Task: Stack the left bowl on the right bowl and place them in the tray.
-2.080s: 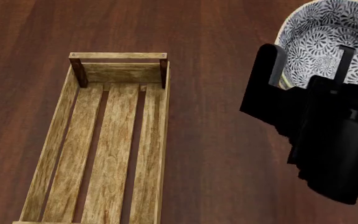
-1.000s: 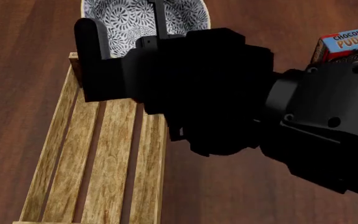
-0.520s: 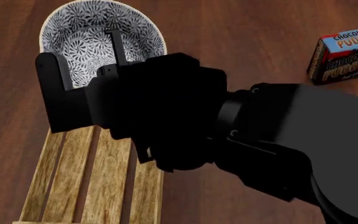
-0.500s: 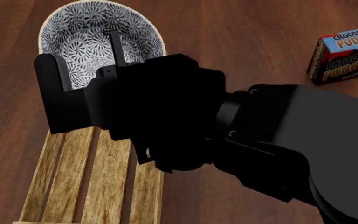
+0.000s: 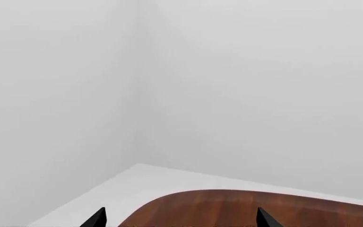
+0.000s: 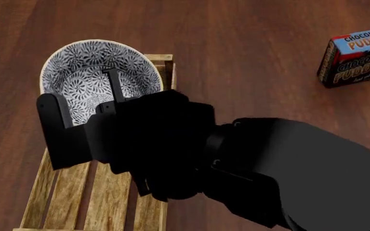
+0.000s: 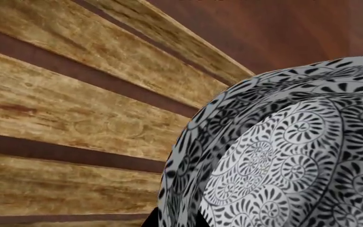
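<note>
A: What does the head view give?

B: The right gripper [image 6: 88, 113] clamps the rim of the patterned bowl [image 6: 85, 72], one finger inside, one outside. The bowl hangs over the far end of the wooden tray [image 6: 111, 197]. A chocolate pudding box [image 6: 355, 57] lies well apart on the dark wood table [image 6: 249, 53].

A: Two bowls or one?

B: Cannot tell from here.

A: The right wrist view?

B: The bowl's [image 7: 282, 156] patterned inside fills one side, over the tray's slats [image 7: 74, 118]. I cannot tell whether it touches them.

A: And the left wrist view?

B: Two fingertips [image 5: 96, 218] of the left gripper [image 5: 180, 218] stand wide apart, nothing between them, above the table's edge [image 5: 232, 208].
</note>
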You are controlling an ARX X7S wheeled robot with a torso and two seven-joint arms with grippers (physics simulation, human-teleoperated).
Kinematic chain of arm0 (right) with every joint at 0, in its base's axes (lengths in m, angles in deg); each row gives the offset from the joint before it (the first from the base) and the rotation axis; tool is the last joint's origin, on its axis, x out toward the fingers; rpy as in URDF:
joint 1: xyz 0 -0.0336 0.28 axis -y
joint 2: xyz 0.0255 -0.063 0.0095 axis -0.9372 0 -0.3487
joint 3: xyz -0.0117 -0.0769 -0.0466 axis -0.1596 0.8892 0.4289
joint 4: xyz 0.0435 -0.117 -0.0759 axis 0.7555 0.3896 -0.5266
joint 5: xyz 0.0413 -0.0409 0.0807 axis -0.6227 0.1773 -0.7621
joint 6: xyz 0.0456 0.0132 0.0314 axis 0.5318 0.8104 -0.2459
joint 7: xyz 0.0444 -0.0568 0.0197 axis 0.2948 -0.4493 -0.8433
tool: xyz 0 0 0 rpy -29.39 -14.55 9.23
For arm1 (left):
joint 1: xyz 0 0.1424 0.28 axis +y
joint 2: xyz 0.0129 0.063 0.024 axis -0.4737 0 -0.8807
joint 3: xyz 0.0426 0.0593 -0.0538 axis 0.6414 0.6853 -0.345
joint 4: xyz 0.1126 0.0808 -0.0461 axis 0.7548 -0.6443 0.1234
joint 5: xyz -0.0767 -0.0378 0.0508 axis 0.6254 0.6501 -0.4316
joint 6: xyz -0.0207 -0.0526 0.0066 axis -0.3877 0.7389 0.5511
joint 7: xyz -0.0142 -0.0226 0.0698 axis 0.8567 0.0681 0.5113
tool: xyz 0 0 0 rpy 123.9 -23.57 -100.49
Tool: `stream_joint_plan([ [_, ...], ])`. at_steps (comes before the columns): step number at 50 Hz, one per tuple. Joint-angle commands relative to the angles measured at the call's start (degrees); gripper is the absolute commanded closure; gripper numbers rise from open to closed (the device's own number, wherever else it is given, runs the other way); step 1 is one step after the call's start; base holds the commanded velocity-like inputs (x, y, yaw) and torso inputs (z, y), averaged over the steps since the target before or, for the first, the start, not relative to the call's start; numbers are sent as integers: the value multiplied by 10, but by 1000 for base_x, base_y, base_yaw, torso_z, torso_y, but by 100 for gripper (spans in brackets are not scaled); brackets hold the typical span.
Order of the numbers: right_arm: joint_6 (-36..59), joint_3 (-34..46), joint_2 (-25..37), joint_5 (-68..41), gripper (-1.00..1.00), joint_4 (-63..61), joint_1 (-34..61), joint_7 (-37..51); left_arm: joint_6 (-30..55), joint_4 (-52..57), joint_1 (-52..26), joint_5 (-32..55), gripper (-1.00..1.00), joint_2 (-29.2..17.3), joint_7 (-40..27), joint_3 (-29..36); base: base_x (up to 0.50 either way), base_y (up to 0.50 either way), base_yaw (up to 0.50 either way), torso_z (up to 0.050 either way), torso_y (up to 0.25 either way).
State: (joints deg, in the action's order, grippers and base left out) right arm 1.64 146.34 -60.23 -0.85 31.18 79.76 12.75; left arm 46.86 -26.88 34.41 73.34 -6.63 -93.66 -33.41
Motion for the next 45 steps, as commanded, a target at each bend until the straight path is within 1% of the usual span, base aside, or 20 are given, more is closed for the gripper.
stream_joint_plan([
  [1,-8,-3,-10,36,100,12,-26,0,10,1,9,10,-100,6,2,-22,0,0,0,0,0],
  [8,-11,-4,-17,48,100,23,-45,-6,16,0,12,14,-100,11,3,-33,0,0,0,0,0],
  [15,-10,-9,-22,71,100,34,-66,-11,23,-3,-4,-9,-100,18,10,-12,0,0,0,0,1],
  [27,15,-15,-5,86,100,-7,-84,-4,22,-3,11,17,-100,12,6,-42,0,0,0,0,1],
  [40,2,-18,-19,112,100,23,-115,-18,27,-4,30,44,-100,8,1,-80,0,0,0,1,1],
  [45,0,-27,-22,124,100,35,-127,-29,32,-4,27,37,-100,13,4,-76,0,0,0,0,0],
])
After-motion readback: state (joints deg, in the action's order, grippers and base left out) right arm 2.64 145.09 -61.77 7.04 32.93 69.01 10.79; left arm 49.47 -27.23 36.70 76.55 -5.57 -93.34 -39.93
